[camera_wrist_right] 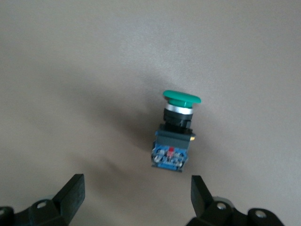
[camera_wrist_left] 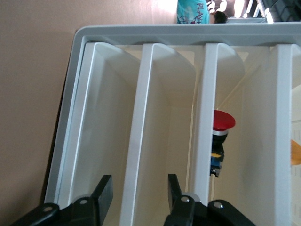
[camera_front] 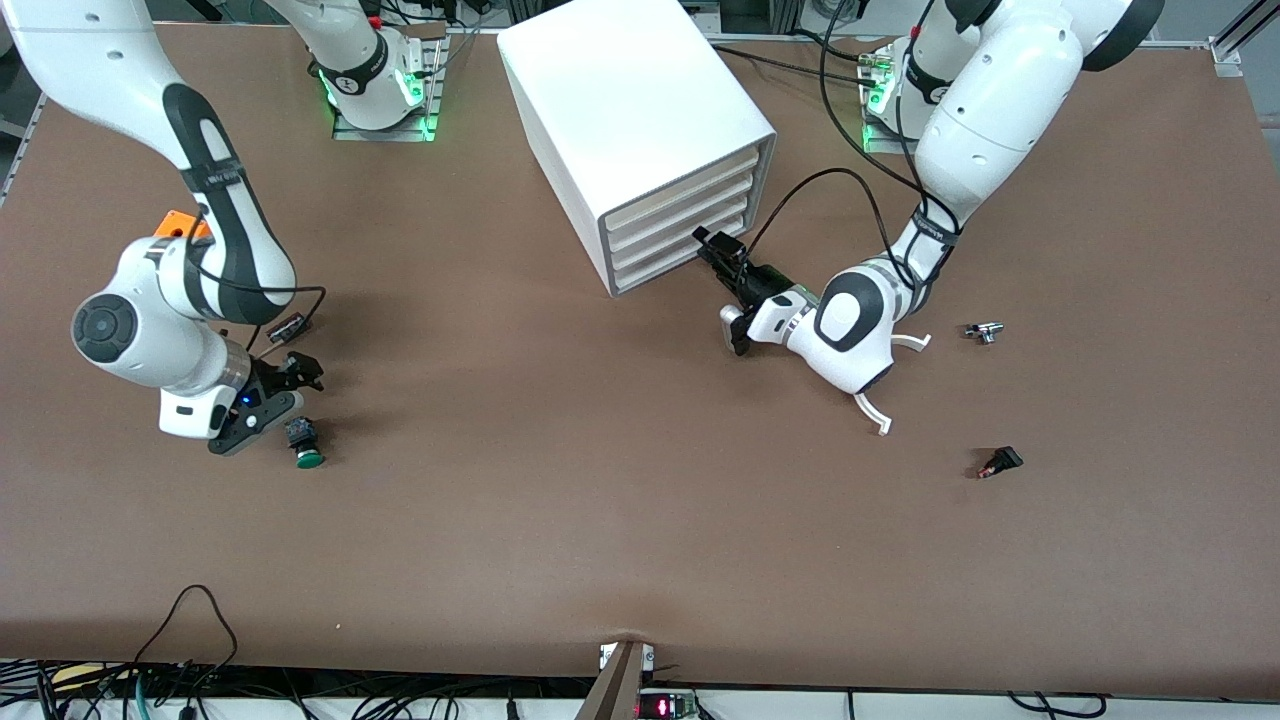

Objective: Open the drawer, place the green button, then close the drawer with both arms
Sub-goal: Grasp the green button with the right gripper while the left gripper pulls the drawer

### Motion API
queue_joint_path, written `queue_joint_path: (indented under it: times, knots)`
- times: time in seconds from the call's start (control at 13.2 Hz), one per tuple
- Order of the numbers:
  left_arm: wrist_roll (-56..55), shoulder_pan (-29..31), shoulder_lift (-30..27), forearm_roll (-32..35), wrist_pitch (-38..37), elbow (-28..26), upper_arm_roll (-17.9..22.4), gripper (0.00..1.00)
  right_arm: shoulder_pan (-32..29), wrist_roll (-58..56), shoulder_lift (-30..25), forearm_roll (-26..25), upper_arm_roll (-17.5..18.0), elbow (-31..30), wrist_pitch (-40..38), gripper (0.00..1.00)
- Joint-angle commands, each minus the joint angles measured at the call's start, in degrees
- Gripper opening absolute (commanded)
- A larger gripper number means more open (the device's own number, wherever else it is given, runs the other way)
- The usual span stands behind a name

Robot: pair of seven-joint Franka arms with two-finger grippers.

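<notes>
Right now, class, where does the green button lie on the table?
The button lies on its side on the bare table toward the right arm's end, just nearer the front camera than the open right gripper, which hovers over it.

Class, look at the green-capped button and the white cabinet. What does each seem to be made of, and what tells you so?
Button: probably moulded plastic, with a glossy green cap, silvery collar and dark body.
Cabinet: probably plastic, smooth matt white, with rounded moulded edges.

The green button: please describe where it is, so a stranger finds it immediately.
Find the white cabinet; go toward the right arm's end of the table. The right gripper hangs open there. Just beside it lies the button, the only green-capped thing.
</notes>
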Motion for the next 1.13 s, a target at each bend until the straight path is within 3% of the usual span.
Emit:
queue_joint_path:
  times: [0.0, 0.15, 0.3, 0.6, 0.76, 0.91, 1.06]
  knots:
    - [2.2, -1.5, 1.2, -3.9, 0.0, -0.6, 0.0, 0.51, -1.2, -2.2, 3.5, -0.7, 0.5, 4.1, 0.8, 1.00]
    - [2.3, -2.9, 1.6, -5.8, 0.1, -1.4, 0.0, 0.51, -1.8, -3.2, 5.4, -0.8, 0.6, 5.3, 1.8, 1.00]
    - [2.3, -3.5, 1.5, -7.3, 0.4, -2.1, 0.0, 0.43, -2.6, -3.5, 6.8, -0.9, 0.5, 5.0, 3.1, 0.95]
    - [2.3, -3.7, 1.6, -7.3, 0.5, -2.2, 0.0, 0.11, -2.7, -2.8, 6.9, -0.5, 0.5, 5.0, 2.9, 0.42]
    - [2.2, -3.7, 1.6, -7.3, 0.4, -2.1, 0.0, 0.09, -2.7, -2.4, 6.9, -0.3, 0.5, 5.0, 2.8, 0.27]
    - [1.4, -3.7, 1.6, -7.3, 0.4, -1.4, 0.1, 0.09, -2.7, -1.0, 6.8, 0.5, 0.6, 5.1, 2.7, 0.06]
    - [0.4, -3.5, 1.6, -7.2, 0.4, -1.0, 0.7, 0.09, -2.6, 1.2, 6.1, 1.3, 1.0, 5.3, 2.0, 0.00]
